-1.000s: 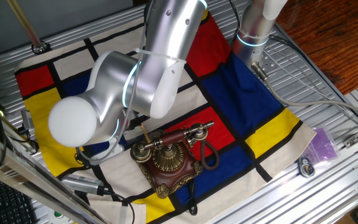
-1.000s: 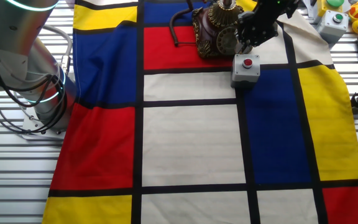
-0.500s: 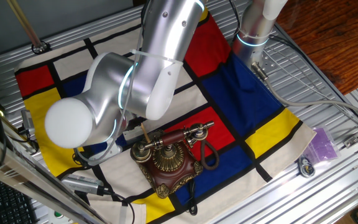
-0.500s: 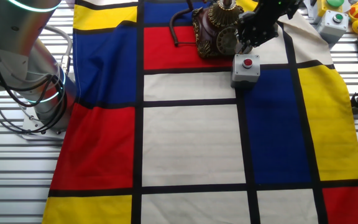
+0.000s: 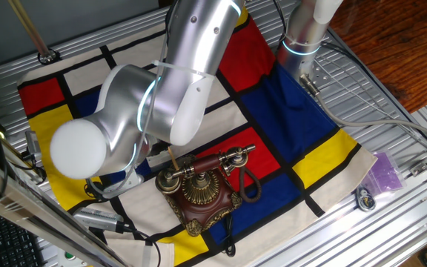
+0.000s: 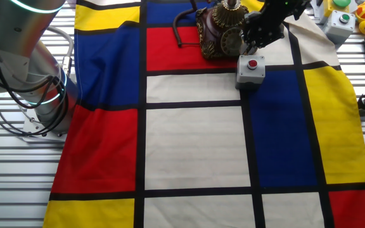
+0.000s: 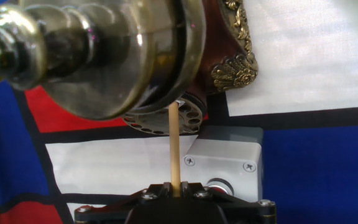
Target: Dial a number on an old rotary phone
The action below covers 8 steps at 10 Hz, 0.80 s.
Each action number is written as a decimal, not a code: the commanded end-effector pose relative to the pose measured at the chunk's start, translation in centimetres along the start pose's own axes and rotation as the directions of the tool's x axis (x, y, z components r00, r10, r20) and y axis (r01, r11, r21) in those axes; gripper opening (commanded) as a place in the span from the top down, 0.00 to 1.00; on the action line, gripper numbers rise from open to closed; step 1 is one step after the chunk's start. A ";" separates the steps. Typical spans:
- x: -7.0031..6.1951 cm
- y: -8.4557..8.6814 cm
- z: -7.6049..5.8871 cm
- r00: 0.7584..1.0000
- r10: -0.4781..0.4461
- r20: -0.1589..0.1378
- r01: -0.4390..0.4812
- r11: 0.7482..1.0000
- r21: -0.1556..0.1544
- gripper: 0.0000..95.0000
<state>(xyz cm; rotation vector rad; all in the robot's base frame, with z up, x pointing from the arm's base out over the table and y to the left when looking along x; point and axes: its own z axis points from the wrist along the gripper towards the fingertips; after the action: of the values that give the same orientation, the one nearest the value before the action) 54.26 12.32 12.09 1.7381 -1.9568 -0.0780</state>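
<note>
In one fixed view, the big silver robot arm (image 5: 139, 111) fills the left and centre, and the antique-style rotary phone with dark red-brown square base and ornate brass fittings (image 5: 199, 189) sits right of it, on the red panel of the colour-block tablecloth (image 5: 317, 148) near that cloth's edge. A thin pale wooden stick (image 5: 173, 159) rises just behind the brass-ended handset (image 5: 206, 165).

In the other fixed view the phone (image 6: 219, 31) stands at the top, left of the black gripper (image 6: 258, 31), with the small grey box with a red button (image 6: 250, 69) just below the gripper, close beside the phone's base.

The hand view settles the grip: the gripper (image 7: 174, 188) has its jaws closed narrowly on the stick (image 7: 174, 146), which runs straight up to the brass finger-wheel dial (image 7: 166, 121). The tip looks seated in, or right at, 1 finger hole, though the handset's brass end (image 7: 92, 50) overhangs it and hides the exact contact.

To do this step well, I judge:
- Keep the stick near square to the dial face so the tip stays in its hole.
- Sweep in an arc about the dial's hub, not a straight line, or the tip will ride out.
- Press lightly; the thin stick may bend or slip in the jaws.
- Watch the grey box (image 7: 222, 162) just beside the dial, and the overhanging handset.
</note>
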 end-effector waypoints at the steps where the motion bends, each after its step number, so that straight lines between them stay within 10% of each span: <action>1: 0.0 0.0 0.0 1.000 0.005 0.000 -0.005 1.000 -0.004 1.00; 8: 0.4 -0.3 0.2 1.000 0.020 0.003 -0.020 1.000 -0.010 1.00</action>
<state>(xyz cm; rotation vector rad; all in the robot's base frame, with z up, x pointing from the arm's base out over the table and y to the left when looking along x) 54.46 11.91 11.99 1.7113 -1.9728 -0.0834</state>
